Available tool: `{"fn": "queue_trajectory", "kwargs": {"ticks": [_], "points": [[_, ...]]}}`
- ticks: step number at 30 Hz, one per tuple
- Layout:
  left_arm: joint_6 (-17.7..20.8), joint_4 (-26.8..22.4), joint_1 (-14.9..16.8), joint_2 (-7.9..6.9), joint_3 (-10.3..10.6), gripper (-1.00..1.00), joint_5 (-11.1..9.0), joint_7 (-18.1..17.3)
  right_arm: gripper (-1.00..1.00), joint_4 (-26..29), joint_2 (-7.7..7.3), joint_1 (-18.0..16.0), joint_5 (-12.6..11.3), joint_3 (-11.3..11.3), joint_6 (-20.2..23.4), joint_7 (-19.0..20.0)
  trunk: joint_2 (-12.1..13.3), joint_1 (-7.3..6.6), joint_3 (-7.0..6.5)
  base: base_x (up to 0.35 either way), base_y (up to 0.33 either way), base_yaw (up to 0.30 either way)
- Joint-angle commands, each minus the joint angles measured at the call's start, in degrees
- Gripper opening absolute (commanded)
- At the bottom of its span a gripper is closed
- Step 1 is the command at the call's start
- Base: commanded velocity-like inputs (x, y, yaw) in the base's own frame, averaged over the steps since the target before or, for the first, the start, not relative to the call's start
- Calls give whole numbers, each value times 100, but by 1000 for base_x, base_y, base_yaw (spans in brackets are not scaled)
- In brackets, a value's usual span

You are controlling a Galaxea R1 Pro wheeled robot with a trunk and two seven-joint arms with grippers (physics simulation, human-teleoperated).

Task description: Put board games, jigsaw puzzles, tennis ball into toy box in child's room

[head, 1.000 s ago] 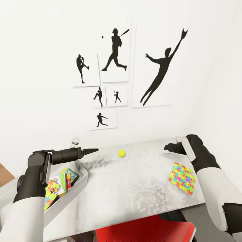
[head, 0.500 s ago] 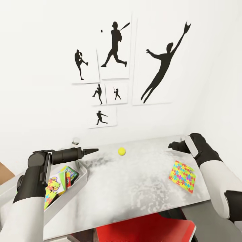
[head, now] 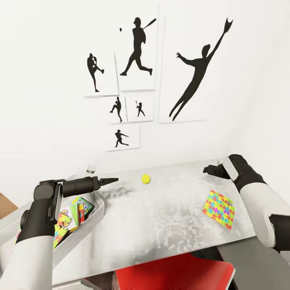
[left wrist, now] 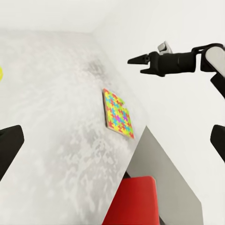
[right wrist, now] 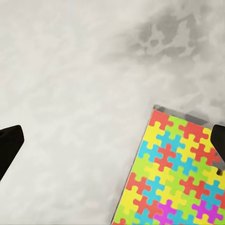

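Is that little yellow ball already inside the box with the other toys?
No, the tennis ball sits on the bare table, apart from the toy box.

Count, head view, table point(head: 161, 225) as the clock face.

- Tennis ball point(head: 146, 179): one, at 12 o'clock.
- Jigsaw puzzle point(head: 218, 204) lying loose on the tabletop: one, at 3 o'clock.
- Toy box point(head: 98, 209): one, at 9 o'clock.
- Colourful flat boxes point(head: 72, 213) inside it: at least two, overlapped; exact count cannot be told.
- Silhouette posters point(head: 137, 80) on the wall: six.
- Red chair point(head: 173, 274): one, at 6 o'clock.
- Small clear glass point(head: 92, 168): one, at 11 o'clock.
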State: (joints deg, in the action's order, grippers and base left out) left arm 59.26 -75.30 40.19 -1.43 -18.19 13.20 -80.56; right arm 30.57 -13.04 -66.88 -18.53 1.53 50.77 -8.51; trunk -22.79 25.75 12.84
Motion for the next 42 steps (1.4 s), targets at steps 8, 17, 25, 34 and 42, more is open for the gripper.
{"fn": "queue_trajectory", "kwargs": {"ticks": [8, 17, 25, 34, 42], "points": [[59, -10, 7, 2, -3, 100, 71, -58, 100, -525, -153, -180, -63, -19, -290, -13, -13, 3, 87, 0, 0, 0], [59, -10, 7, 2, -9, 100, 72, -58, 100, -628, -270, -203, -53, -46, -375, 497, -13, 3, 172, 0, 0, 0], [59, -11, 7, 3, -1, 100, 54, -58, 100, -609, -539, -173, -57, -89, -480, 999, -13, 3, 247, 0, 0, 0], [59, -11, 7, -3, -14, 100, 52, -58, 100, -572, -548, -200, -61, -468, -509, 1330, -13, 3, 331, 0, 0, 0], [54, -11, 7, -6, -25, 100, 50, -64, 100, -373, -577, -213, -66, -544, -508, 1367, -13, 3, 406, 0, 0, 0]]}}
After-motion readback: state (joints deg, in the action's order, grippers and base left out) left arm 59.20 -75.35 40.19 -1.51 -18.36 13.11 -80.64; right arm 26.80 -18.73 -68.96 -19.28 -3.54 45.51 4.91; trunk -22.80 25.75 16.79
